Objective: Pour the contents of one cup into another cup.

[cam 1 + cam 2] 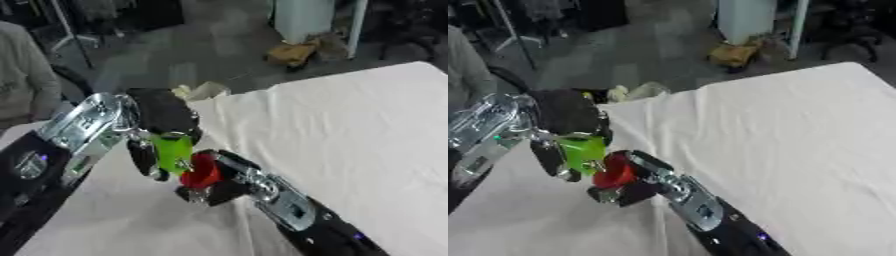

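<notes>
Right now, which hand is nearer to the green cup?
Left. The left hand is curled round the green cup, holding it up. The right hand holds the red cup just beside and below it.

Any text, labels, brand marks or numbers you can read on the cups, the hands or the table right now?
None can be read.
Green cup, held in the left hand: no print shows.
Red cup, held in the right hand: no print shows.
White tablecloth: plain.
Silver arm plates: too blurred to show any marking.
</notes>
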{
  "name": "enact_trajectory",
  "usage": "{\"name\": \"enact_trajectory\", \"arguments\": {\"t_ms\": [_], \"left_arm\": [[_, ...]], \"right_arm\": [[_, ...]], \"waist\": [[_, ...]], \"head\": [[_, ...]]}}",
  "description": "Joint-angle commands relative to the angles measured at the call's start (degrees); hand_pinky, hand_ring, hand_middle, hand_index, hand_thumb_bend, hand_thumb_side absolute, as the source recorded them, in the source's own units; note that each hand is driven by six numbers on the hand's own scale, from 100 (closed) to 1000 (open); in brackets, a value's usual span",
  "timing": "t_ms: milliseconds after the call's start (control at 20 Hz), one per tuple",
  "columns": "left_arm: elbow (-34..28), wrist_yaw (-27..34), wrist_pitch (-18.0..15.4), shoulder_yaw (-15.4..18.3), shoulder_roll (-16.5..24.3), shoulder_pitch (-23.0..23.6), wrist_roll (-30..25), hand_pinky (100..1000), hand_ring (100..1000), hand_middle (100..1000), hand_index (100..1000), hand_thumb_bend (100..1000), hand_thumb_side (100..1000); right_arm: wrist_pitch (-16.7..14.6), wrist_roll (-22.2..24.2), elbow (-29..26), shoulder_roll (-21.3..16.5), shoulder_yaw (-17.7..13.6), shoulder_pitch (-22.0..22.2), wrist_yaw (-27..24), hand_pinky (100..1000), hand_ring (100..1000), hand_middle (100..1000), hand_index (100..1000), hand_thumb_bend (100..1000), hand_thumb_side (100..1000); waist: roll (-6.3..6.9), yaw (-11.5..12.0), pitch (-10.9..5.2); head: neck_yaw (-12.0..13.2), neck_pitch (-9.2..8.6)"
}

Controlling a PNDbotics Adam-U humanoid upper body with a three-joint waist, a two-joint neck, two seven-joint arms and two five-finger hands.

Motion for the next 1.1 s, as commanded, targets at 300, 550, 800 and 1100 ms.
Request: {"name": "enact_trajectory", "arguments": {"t_ms": [300,550,800,1100], "left_arm": [[-0.1,-0.6,-15.1,0.5,0.9,-1.4,-14.5,311,276,440,717,568,274],[0.0,-0.7,-15.2,0.6,1.0,-1.3,-14.5,311,276,439,716,568,272],[-0.1,-0.9,-15.3,0.6,1.0,-1.3,-14.5,312,276,439,715,569,271],[-1.5,-3.3,-15.9,0.3,1.1,-1.8,-14.5,329,285,439,705,606,255]], "right_arm": [[-0.1,0.1,-0.9,-0.3,0.0,-1.0,-0.1,482,379,316,496,100,241],[0.0,0.1,-0.9,-0.3,0.0,-1.1,-0.2,481,380,316,496,100,241],[0.0,0.1,-1.0,-0.3,0.0,-1.0,-0.2,481,380,316,496,100,242],[0.0,0.2,-0.9,-0.3,0.0,-1.0,-0.2,481,381,316,496,100,242]], "waist": [[-0.20,0.0,-1.06],[-0.20,0.0,-1.08],[-0.17,0.1,-1.09],[-0.10,0.1,-1.10]], "head": [[0.1,-0.50],[0.1,-0.56],[0.1,-0.54],[0.1,-0.56]]}}
